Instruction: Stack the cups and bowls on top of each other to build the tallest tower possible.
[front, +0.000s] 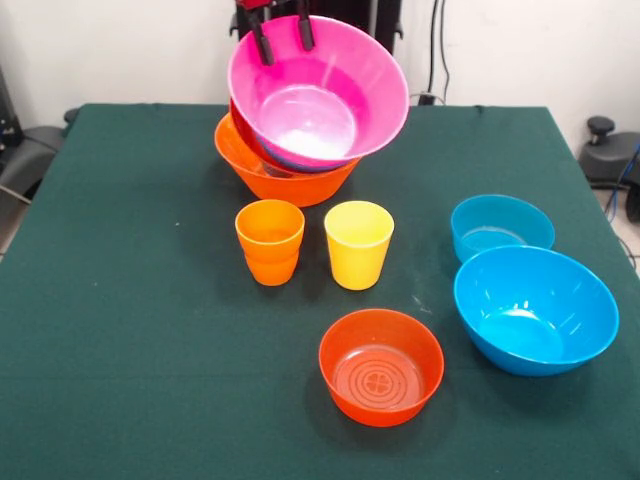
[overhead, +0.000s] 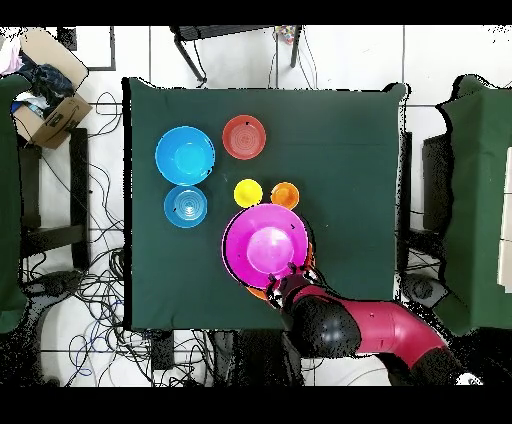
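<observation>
Front view: both fingers inside tilted pink bowl's (front: 325, 90) rim atop tower (front: 285, 165).

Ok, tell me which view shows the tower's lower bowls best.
Front view: beneath the tilted pink bowl the orange base bowl shows. Overhead, the pink bowl covers nearly everything; only an orange sliver shows.

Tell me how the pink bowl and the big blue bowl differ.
The pink bowl sits tilted on the tower, with the gripper at its far rim; the big blue bowl stands level on the table, untouched. Colours differ. Both are large, glossy and open side up.
</observation>
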